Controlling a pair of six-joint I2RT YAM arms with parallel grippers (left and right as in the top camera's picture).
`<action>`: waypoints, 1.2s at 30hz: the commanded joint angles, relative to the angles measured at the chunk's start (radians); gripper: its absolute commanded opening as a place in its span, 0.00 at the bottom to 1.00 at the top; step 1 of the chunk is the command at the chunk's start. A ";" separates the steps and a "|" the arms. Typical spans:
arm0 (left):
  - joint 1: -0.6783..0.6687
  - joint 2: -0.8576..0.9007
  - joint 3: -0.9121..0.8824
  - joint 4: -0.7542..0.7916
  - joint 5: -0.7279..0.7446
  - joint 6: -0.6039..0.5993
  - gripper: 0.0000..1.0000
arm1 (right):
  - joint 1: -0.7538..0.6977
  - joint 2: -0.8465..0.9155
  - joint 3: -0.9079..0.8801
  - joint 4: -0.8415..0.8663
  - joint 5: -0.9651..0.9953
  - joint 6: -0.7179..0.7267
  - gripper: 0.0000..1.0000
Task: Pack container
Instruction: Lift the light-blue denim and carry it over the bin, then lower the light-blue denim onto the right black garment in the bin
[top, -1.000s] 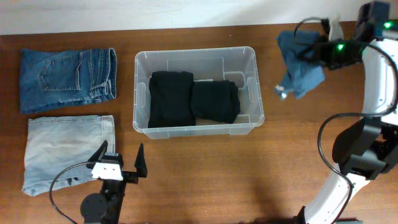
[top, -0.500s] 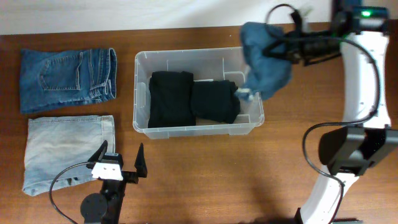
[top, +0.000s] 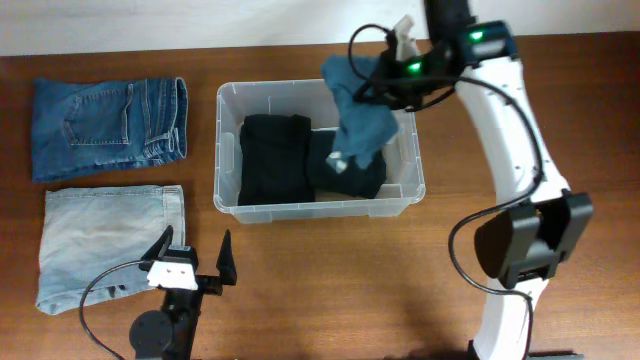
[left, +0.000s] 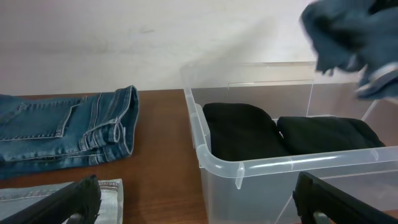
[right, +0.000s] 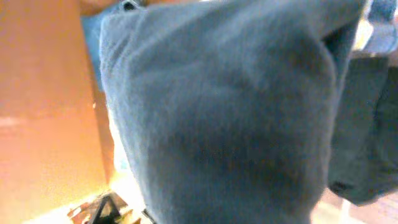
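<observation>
At the right gripper (top: 380, 85), a blue-grey garment (top: 362, 115) is being clamped and dangled, its cloth filling the wrist view and hiding the jaws. Directly beneath, the container (top: 228, 150) is being overhung, with two folded black garments (top: 300, 158) lying inside. Well off, the left gripper (top: 193, 256) is being held wide apart, gripping nothing. Pale jeans (top: 105, 240) are lying just to its left, dark jeans (top: 105, 125) farther ahead.

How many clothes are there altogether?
5. A left black one and a right black one lie in the container. Dark jeans and light jeans lie left of it. A blue one hangs above it. More may hide underneath.
</observation>
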 joint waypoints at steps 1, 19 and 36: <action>0.006 -0.008 -0.006 -0.002 -0.004 0.015 0.99 | 0.050 -0.027 -0.097 0.085 0.074 0.144 0.04; 0.006 -0.008 -0.006 -0.002 -0.004 0.015 0.99 | 0.039 -0.026 -0.236 0.122 0.241 0.082 0.77; 0.006 -0.008 -0.006 -0.002 -0.004 0.015 0.99 | 0.069 -0.034 -0.099 0.039 0.398 -0.132 0.98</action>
